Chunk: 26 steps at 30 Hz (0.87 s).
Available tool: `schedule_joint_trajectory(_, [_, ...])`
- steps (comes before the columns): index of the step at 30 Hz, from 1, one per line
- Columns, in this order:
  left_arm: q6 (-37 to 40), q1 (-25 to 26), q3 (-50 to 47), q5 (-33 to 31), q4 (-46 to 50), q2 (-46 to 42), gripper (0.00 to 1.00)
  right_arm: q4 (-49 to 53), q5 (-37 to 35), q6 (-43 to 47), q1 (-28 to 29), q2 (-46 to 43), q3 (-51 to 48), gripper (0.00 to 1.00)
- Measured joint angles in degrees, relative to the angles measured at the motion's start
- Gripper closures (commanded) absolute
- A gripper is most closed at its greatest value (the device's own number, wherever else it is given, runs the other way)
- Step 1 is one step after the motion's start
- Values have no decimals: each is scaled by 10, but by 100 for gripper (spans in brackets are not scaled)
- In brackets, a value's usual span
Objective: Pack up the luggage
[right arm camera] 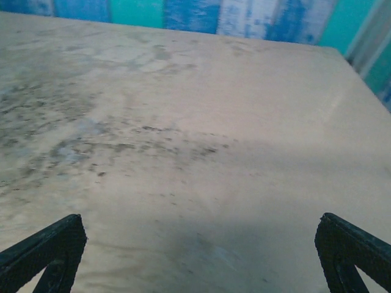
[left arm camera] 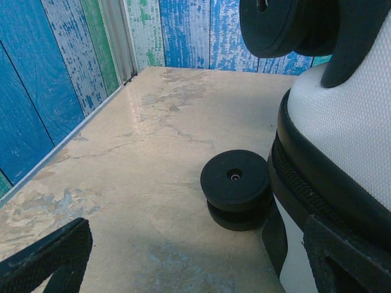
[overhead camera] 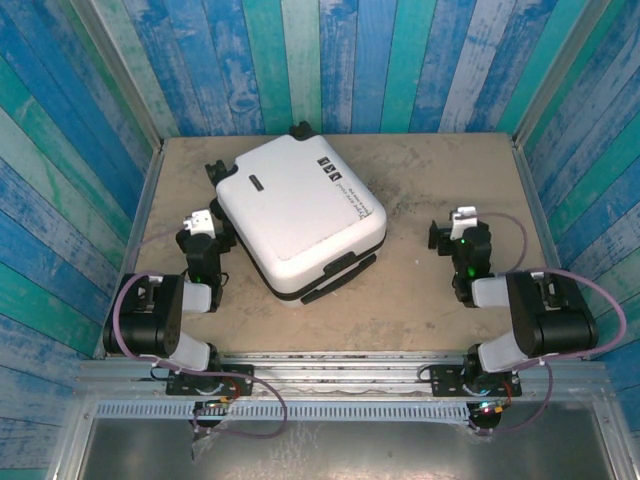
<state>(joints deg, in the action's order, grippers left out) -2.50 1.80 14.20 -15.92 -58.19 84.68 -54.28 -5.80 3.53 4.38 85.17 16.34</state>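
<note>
Luggage seen from above: the large white hard-shell suitcase (overhead camera: 300, 215), with black wheels, handles and zipper trim, lies closed on its broad side. It sits skewed and left of centre on the scuffed tan tabletop (overhead camera: 440, 310). With the lid down, the packing looks close to finished. The left gripper (overhead camera: 203, 218) sits just beside the case's wheeled end, probably posted there to work that edge. The right gripper (overhead camera: 452, 230) is moving well apart on the open right side, out of the way.

From the left wrist, the black fingers (left arm camera: 52, 262) stand wide apart and hold nothing. The pebbled white shell and black zipper band rise at the right. One round black wheel (left arm camera: 235, 183) sits low near the table ahead of the jaws, and a second wheel (left arm camera: 281, 24) is above it. The right-hand finger overlaps the trim, and I cannot tell whether it touches.

From the right wrist, the right gripper's (right arm camera: 195, 256) jaws are spread fully over plain tabletop, with nothing between them and nothing touched.
</note>
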Motion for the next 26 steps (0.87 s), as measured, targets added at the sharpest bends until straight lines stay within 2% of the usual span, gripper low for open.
schedule_joint_trajectory(3, [2,0,0,0,0,0,7,0,56,18,-8,0,3,0])
schedule_joint_trajectory(6, [2,0,0,0,0,0,7,-11,19,-3,-9,0,3,0])
schedule_joint_trajectory(10, [2,0,0,0,0,0,7,5,77,18,-13,0,17,0])
schedule_joint_trajectory(13, [2,0,0,0,0,0,7,7,49,3,-14,1,24,0])
schedule_joint_trajectory(18, [2,0,0,0,0,0,7,34,107,24,-18,7,49,0])
schedule_joint_trajectory(26, [2,0,0,0,0,0,7,64,123,26,-18,21,71,0])
